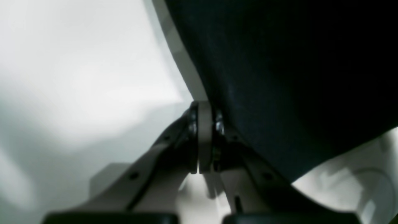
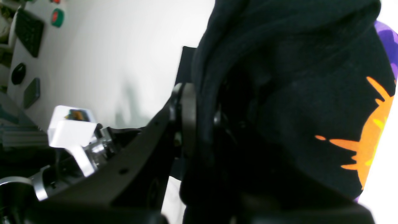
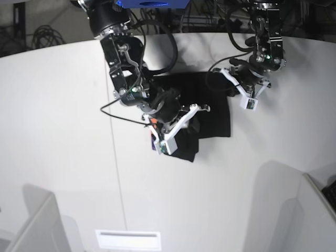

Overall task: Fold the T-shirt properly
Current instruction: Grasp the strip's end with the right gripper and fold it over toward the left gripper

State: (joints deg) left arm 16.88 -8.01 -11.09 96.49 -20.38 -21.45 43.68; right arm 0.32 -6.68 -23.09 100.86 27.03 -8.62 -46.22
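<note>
Your right tool (image 2: 202,124) grips a bunched fold of the shirt (image 3: 210,113) (sun print showing); your left tool (image 1: 205,137) is closed at the shirt's edge on the surface (image 3: 63,131).

My left gripper (image 1: 205,137) was fully closed, pads pressed together. My right gripper (image 2: 202,121) was clamped tight, arm raised, wrist bent downward.

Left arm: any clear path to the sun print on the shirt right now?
Probably not. The left gripper is shut empty above the T-shirt's side edge, and the sun print sits bunched at the right gripper, which clamps that fold.
</note>
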